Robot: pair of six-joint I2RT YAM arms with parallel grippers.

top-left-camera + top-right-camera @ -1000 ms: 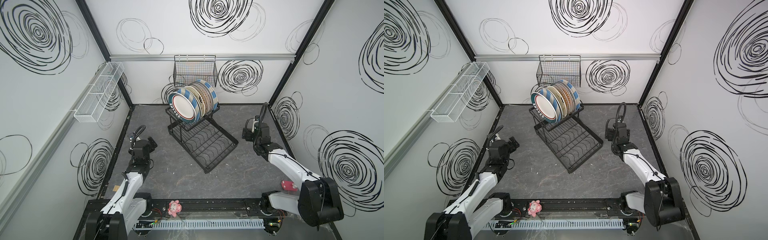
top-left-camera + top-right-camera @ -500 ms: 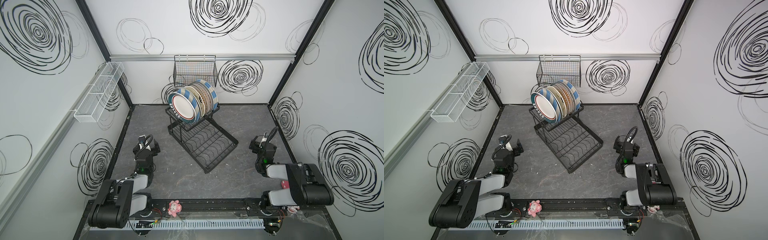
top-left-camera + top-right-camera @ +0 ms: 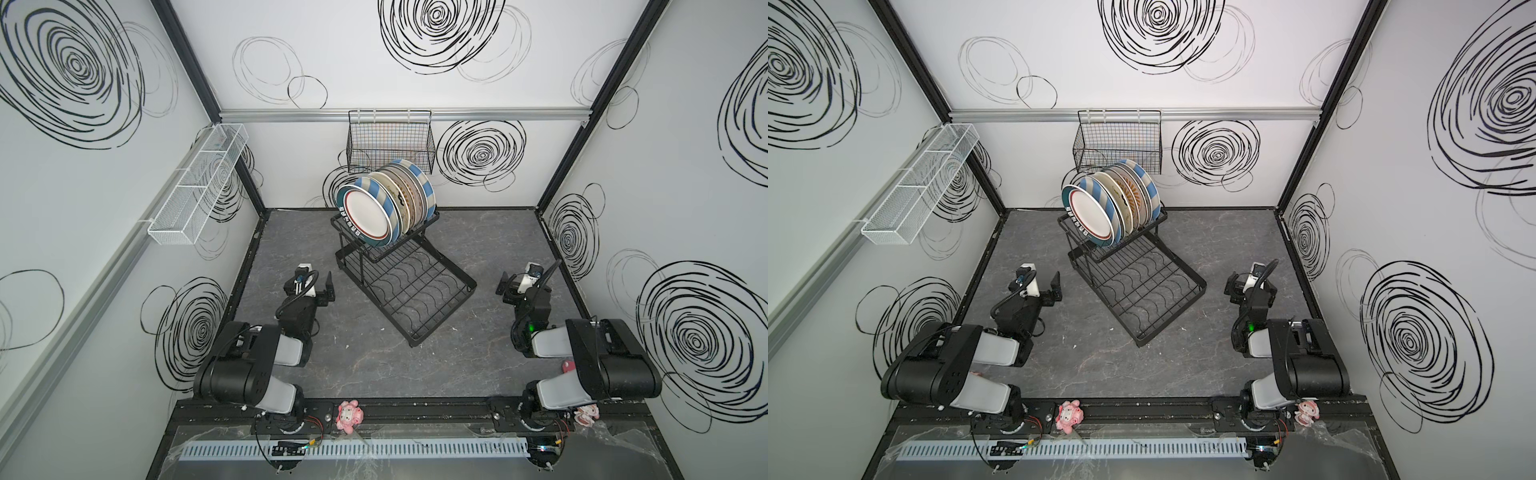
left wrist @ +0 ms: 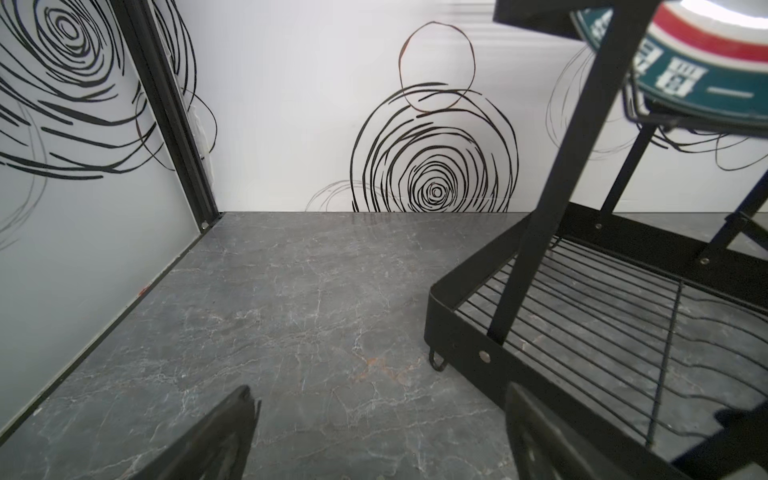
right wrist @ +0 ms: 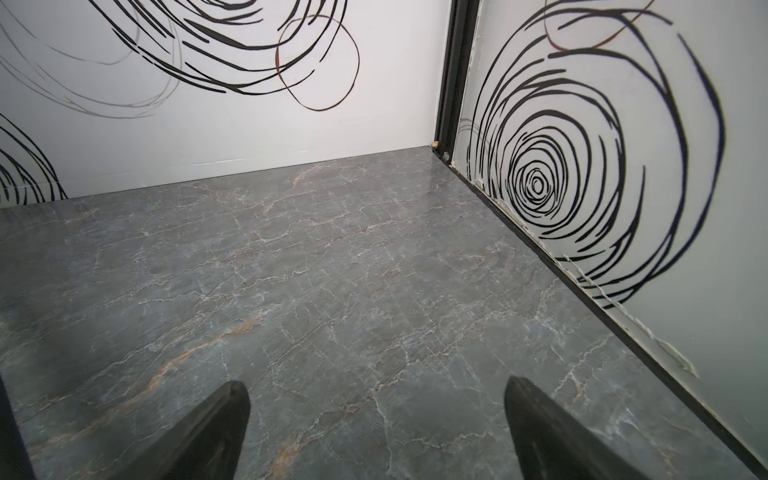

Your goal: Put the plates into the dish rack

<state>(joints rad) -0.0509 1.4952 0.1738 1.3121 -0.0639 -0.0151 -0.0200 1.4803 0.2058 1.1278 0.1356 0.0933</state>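
- Plates (image 3: 384,210): stand on edge in a tight row on the raised upper tier of the dish rack (image 3: 419,291), at the back middle of the grey marbled tabletop (image 3: 365,365).
- Front plate (image 3: 1090,216) is the only one whose face shows: white centre, red ring, teal rim with white characters.
- Behind it comes a blue-and-cream striped plate (image 3: 380,195), and another striped one (image 3: 419,178) closes the row. Each of those between overlaps the next, so only slivers of rim show. I cannot count them surely.
- Lower tier: a flat grid of wavy wire, with the tabletop showing through it. The upper tier and plates hide its back part.
- Left gripper (image 4: 380,392): jaws spread wide, nothing between them, low over the tabletop. Only the two dark fingertips enter the left wrist view; the body is cut off.
- That same view catches the rack's near corner, several upright posts and the bottom edge of the teal rim, cropped by the frame. In both top views the gripper sits near that corner but apart from it.
- Right gripper (image 5: 377,386): jaws likewise spread, holding nothing. Its wrist view takes in the tabletop and the wall corner. It is well apart from the rack.
- Both arms are folded back toward the front rail.
- Black wall basket (image 3: 390,141) hangs behind the plates, and their tops overlap its lower edge. Its contents are hard to make out through the mesh.
- White mesh basket (image 3: 195,187) hangs on the left wall.
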